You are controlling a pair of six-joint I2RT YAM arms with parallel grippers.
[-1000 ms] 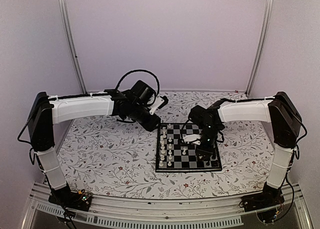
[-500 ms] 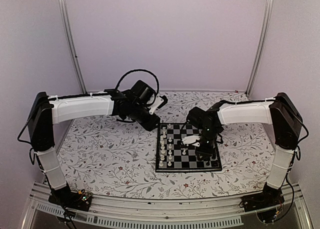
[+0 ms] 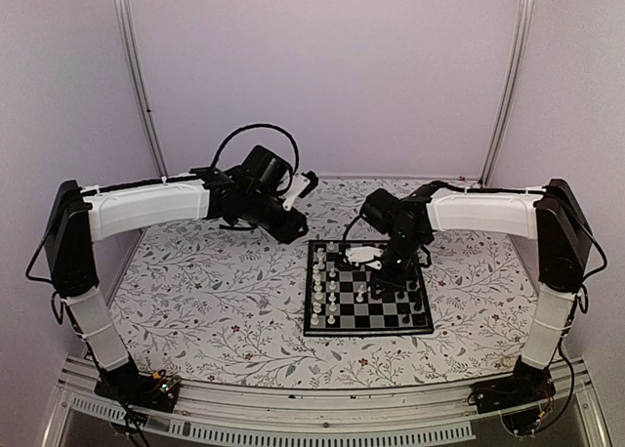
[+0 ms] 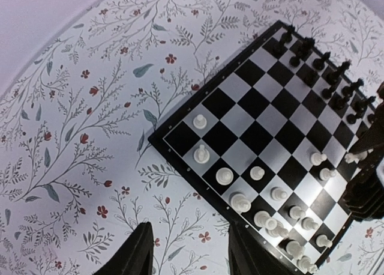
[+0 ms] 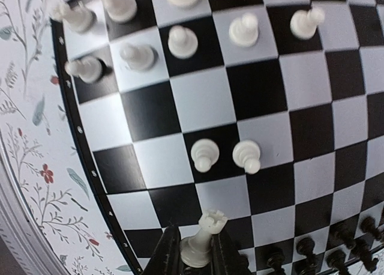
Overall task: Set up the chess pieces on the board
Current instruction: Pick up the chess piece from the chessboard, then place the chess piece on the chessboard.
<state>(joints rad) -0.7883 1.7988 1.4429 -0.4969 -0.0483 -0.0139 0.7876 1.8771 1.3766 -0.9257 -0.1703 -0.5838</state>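
Since a second ago the right arm has swung from the near-right part of the board [image 3: 366, 331] toward its far edge. The left arm has moved only a little, up and to the left.

The right gripper [image 5: 195, 257] is clamped on a white rook [image 5: 207, 230]. Its two dark fingers pinch the rook's base, and the piece leans slightly. The rook hangs over the squares close to the board's dark border. Whether its foot touches the board cannot be told. The left gripper [image 4: 191, 236] is partly open with nothing between its fingers, and it hovers over the floral table [image 3: 215, 310] beside the board's corner.

Several bare squares lie around the rook, and the border and patterned cloth are just to one side. Two white pawns [image 5: 207, 154] stand side by side a few squares off and are the nearest white pieces. The other white pieces [image 4: 276, 218] crowd one end of the board, some of them leaning. The black pieces [image 4: 318, 65] line the opposite end, with a few just beside the right fingers.
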